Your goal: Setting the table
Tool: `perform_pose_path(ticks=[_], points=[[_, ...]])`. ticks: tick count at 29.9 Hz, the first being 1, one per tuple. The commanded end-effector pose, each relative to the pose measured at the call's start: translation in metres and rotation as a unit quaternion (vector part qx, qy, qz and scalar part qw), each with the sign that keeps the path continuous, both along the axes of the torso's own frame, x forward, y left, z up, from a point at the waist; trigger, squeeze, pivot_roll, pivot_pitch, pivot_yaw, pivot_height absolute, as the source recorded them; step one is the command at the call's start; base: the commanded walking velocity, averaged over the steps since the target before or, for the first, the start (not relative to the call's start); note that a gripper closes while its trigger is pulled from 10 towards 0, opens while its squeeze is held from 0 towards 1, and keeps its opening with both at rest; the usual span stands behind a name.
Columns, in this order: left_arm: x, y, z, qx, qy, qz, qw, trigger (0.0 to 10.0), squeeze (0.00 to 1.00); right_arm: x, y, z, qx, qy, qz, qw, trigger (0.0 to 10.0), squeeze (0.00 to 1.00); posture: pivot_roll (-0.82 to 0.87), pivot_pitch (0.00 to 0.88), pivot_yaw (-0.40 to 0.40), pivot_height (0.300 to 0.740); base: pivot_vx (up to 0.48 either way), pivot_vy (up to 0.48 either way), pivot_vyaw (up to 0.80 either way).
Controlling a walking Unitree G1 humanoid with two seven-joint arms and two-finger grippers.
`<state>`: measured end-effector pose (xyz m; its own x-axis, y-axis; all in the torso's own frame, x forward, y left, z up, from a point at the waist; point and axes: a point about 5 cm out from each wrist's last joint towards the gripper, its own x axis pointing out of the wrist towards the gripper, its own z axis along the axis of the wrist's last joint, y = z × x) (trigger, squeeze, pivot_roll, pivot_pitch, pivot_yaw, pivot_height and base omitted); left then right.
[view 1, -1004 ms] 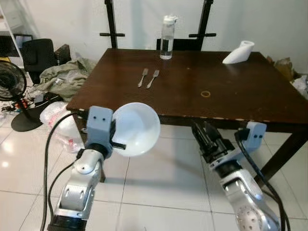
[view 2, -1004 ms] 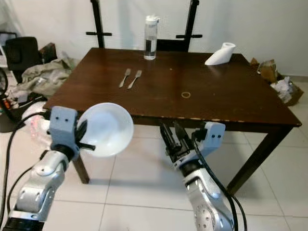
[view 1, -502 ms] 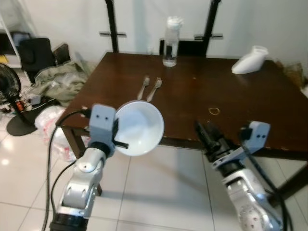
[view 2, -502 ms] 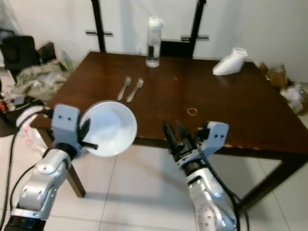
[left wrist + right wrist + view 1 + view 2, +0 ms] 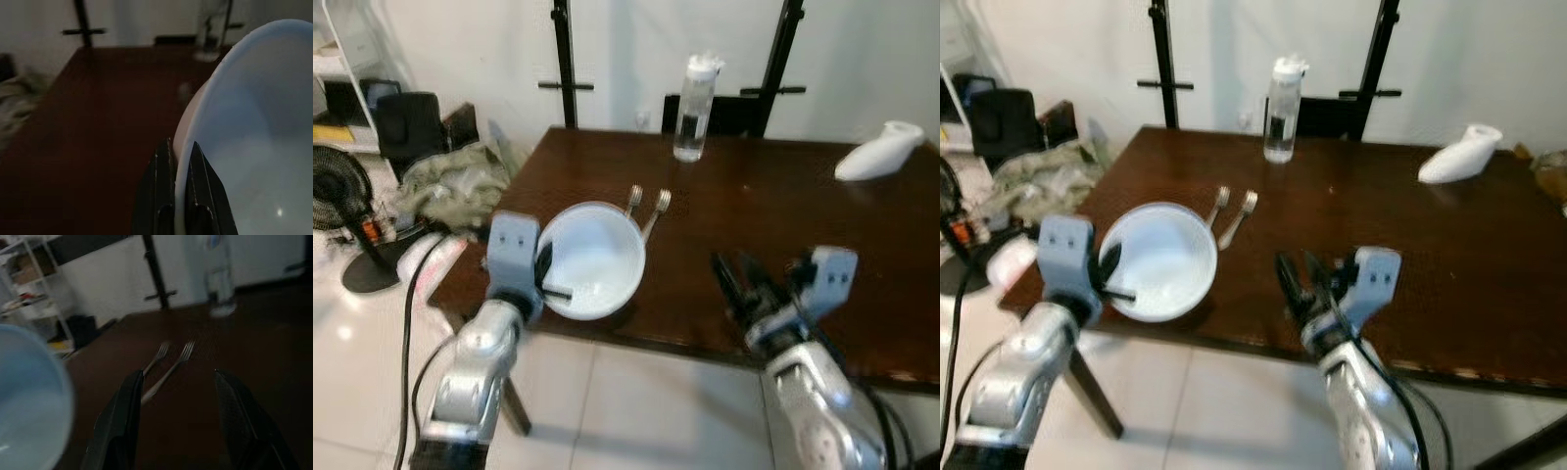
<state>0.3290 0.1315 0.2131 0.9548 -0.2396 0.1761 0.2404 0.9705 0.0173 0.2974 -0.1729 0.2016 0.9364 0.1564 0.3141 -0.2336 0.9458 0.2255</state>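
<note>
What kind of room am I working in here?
Probably a lived-in home dining area: a dark wooden table holding two forks and a water bottle, with a floor fan and heaped clothes beside it.

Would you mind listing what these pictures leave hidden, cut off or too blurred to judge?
- Fork handles: left eye view, hidden behind the white bowl held in the left gripper.
- Table right edge: right eye view, cut off by the frame.
- Water bottle top: right wrist view, blurred and cut off at the frame edge.
- White object at the far corner: too blurred to identify.
- Right gripper: open and empty.
</note>
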Motion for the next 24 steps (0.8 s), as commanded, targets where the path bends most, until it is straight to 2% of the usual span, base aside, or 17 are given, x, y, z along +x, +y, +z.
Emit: perform_pose_path(ticks=[1, 6, 12, 15, 24], points=[[-0.004, 0.003, 0.001, -0.01, 0.004, -0.021, 1.0, 10.0, 0.0, 0.001, 0.001, -0.003, -0.004, 0.001, -0.008, 1.0, 10.0, 0.0, 0.07, 0.086, 0.083, 0.74, 0.48, 0.0, 0.0], [-0.012, -0.005, 0.002, -0.007, 0.0, -0.08, 0.997, 10.0, 0.0, 0.002, -0.005, -0.003, -0.01, 0.0, -0.025, 1.0, 10.0, 0.0, 0.07, 0.083, 0.085, 0.74, 0.48, 0.0, 0.0], [-0.015, -0.008, 0.002, -0.008, 0.013, -0.112, 0.994, 10.0, 0.0, 0.003, -0.007, -0.003, -0.013, -0.001, -0.032, 0.999, 10.0, 0.0, 0.07, 0.083, 0.085, 0.74, 0.377, 0.0, 0.0], [-0.016, -0.006, 0.005, -0.005, 0.014, -0.129, 0.992, 10.0, 0.0, 0.003, -0.009, -0.004, -0.017, -0.001, -0.04, 0.999, 10.0, 0.0, 0.06, 0.083, 0.085, 0.74, 0.0, 0.0, 0.0], [-0.009, 0.007, 0.015, -0.015, 0.023, -0.116, 0.993, 10.0, 0.0, 0.004, -0.015, -0.005, -0.028, 0.002, -0.067, 0.997, 10.0, 0.0, 0.07, 0.083, 0.085, 0.74, 0.0, 0.0, 0.0]])
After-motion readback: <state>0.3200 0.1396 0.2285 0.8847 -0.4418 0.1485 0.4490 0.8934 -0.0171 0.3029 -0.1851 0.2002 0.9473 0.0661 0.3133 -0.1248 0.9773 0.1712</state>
